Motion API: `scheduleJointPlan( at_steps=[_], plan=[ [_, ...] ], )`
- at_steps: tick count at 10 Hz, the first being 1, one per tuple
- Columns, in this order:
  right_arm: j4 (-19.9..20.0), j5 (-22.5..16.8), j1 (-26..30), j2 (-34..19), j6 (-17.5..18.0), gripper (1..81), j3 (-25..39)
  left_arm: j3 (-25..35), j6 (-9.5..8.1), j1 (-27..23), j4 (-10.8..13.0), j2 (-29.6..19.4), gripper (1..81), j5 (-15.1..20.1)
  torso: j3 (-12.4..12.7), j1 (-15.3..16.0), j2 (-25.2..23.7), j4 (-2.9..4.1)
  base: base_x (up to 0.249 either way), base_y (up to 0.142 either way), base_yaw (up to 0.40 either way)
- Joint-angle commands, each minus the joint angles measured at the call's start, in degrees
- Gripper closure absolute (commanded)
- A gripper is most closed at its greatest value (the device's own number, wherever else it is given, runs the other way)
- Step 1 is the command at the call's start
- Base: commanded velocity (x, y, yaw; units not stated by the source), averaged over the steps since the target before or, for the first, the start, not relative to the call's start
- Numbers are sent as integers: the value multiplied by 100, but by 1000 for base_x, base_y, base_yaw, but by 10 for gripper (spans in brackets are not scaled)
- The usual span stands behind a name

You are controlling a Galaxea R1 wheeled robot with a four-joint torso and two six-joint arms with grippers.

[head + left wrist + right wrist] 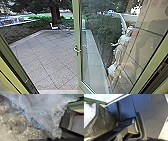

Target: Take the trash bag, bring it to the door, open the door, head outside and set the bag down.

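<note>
Fingers: their state, I cannot tell. Trash bag seems nearer the right arm; door stands open, twelve o'clock.

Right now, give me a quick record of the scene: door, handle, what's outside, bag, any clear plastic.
Door: glass, green-framed, standing open
Handle: pale, on the door's upright
Outside: paving, a tree, a white chair
Bag: dark, crinkled, pale filling showing, near the robot's right wrist camera
Clear plastic: crumpled and bubbly, close to the left wrist camera
Bag's support: cannot tell
</note>
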Motion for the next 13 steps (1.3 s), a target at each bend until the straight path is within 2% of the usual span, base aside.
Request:
scheduleJointPlan(
  at_steps=[1, 2, 3, 4, 5, 7, 13],
  plan=[
    [-61, -148, 209, 8, -8, 10, 42, 47, 9, -181, -2, -61, 811, 448, 0, 0, 0, 0, 93, 0, 0],
    [-61, -148, 209, 8, -8, 10, 42, 47, 9, -181, -10, -70, 811, 448, 0, 0, 0, 0, 93, 0, 0],
    [-61, -140, 209, 8, 1, 10, 42, 47, 9, -181, -10, -70, 811, 448, 441, 0, 0, 0, 93, 0, 0],
    [-61, -148, 209, 8, -8, 10, 42, 47, 9, -181, -10, -70, 811, 448, 581, 0, 0, 0, 93, 0, 0],
    [-61, -148, 209, 8, 1, 10, 42, 47, 9, -181, -2, -61, 811, 448, 105, 2, 0, 0, 93, 0, 0],
    [-61, -148, 209, 8, -8, 10, 42, 47, 9, -190, -2, -70, 811, 448, 378, -2, -2, 0, 92, 0, 0],
    [-61, -148, 209, 8, -8, 10, 42, 47, 9, -181, -2, -70, 811, 448, 424, -4, -2, 0, 74, 0, 0]
  ],
)
